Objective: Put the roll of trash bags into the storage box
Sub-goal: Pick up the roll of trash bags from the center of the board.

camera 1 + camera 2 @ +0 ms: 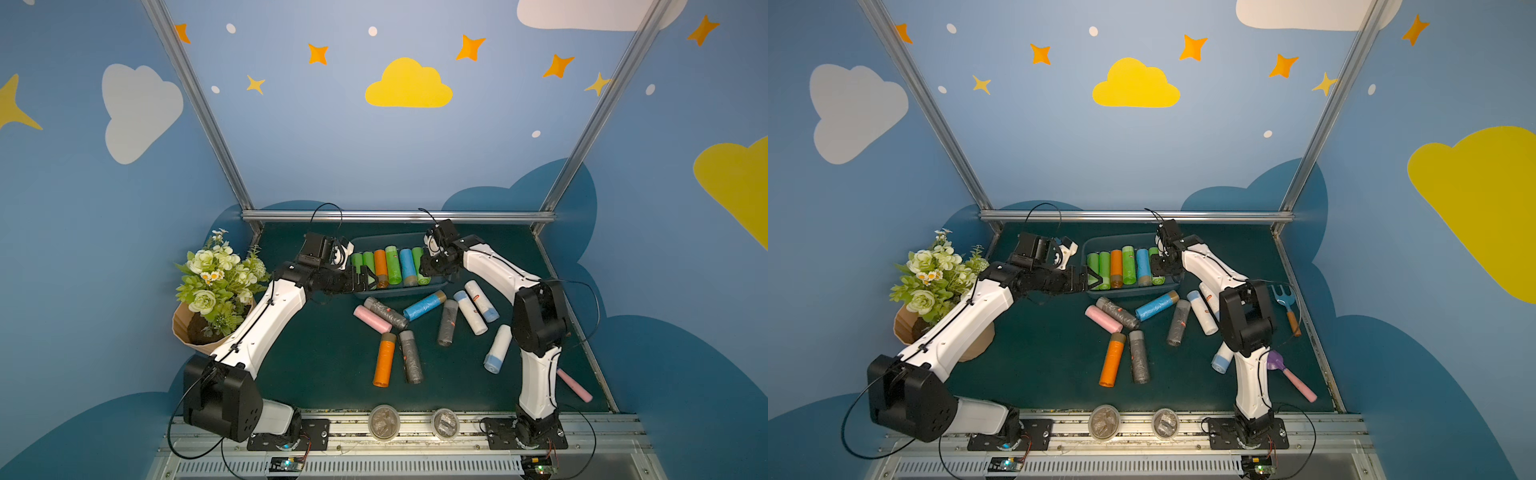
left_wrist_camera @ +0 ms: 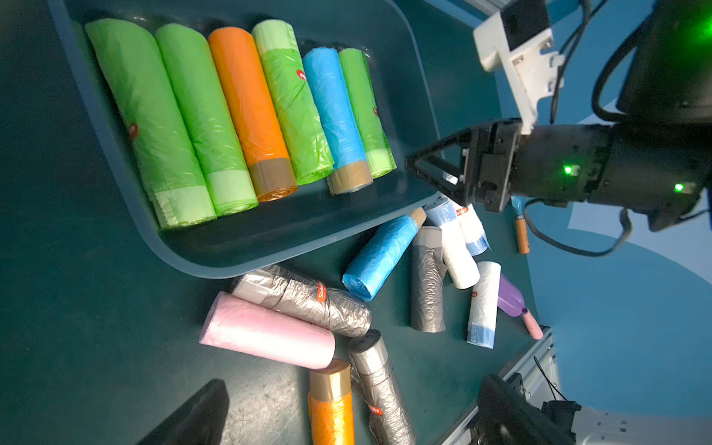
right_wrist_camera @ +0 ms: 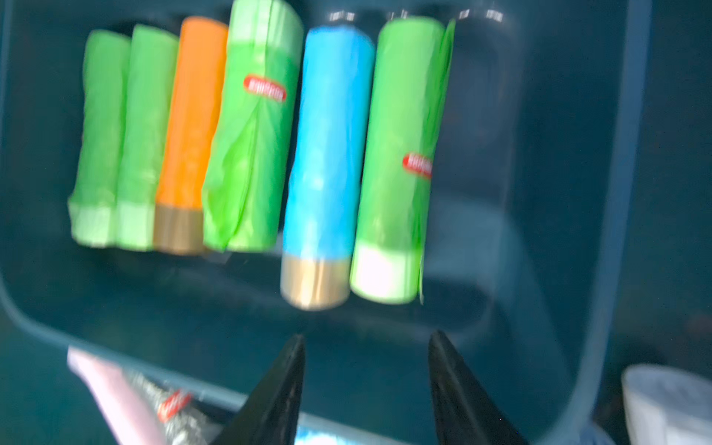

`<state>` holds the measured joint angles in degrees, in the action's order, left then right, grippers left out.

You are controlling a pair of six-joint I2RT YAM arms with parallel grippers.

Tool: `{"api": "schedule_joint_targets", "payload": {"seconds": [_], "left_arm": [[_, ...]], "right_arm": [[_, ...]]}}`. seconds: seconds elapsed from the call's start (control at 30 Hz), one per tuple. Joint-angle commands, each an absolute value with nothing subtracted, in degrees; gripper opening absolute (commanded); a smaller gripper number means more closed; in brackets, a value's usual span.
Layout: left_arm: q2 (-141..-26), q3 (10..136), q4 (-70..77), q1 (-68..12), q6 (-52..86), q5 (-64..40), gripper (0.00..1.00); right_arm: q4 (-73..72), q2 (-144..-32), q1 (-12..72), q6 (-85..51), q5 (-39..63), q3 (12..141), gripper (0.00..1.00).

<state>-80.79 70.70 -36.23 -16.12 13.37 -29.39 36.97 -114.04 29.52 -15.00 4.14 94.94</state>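
The right fingers [image 3: 277, 393] stand apart with nothing between them, so they are released, and they hang over the storage box [image 3: 612, 185]. Just beyond their tips the green roll [image 3: 397, 162] lies inside the box. It is the last in a row of six and lies just beside the blue roll [image 3: 327, 154]. It is a bright green cylinder of thin shiny film. It has a pale band at the end toward the fingers, a small red label on its side and a loose flap of film along one edge. The left fingers [image 2: 192, 416] are also spread and hold nothing; in both top views they are at the opposite end of the box. On the counter [image 1: 332, 365] in front of the box lie more rolls, pink, grey, blue, white and orange
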Motion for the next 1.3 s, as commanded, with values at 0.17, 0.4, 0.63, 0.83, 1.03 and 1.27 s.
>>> {"api": "schedule_joint_targets", "payload": {"seconds": [0.17, 0.4, 0.63, 0.83, 1.03, 1.27], "left_arm": [[-78.06, 73.65, -43.74, -22.97, 7.74, -20.84, 1.0], [-71.61, 67.19, -43.98, -25.03, 9.68, -21.57, 1.0], [-55.97, 52.48, -40.14, -25.58, 14.4, -25.06, 1.0], [-50.02, 45.46, -38.89, -26.63, 17.44, -25.07, 1.0], [-49.48, 45.44, -40.85, -29.09, 17.33, -19.31, 1.0], [-49.66, 45.64, -41.22, -29.18, 17.31, -18.52, 1.0]], "right_arm": [[33.27, -99.96, 37.42, -18.78, 3.57, 79.46, 0.54], [33.66, -91.13, 45.13, -22.55, -0.57, 69.65, 0.62], [31.88, -87.48, 50.64, -26.71, -2.8, 60.0, 0.65], [29.08, -89.2, 54.09, -27.76, -1.38, 56.78, 0.66], [27.05, -91.49, 58.23, -29.33, -2.87, 56.14, 0.67], [28.04, -93.67, 60.13, -31.44, -4.12, 56.3, 0.68]]}}
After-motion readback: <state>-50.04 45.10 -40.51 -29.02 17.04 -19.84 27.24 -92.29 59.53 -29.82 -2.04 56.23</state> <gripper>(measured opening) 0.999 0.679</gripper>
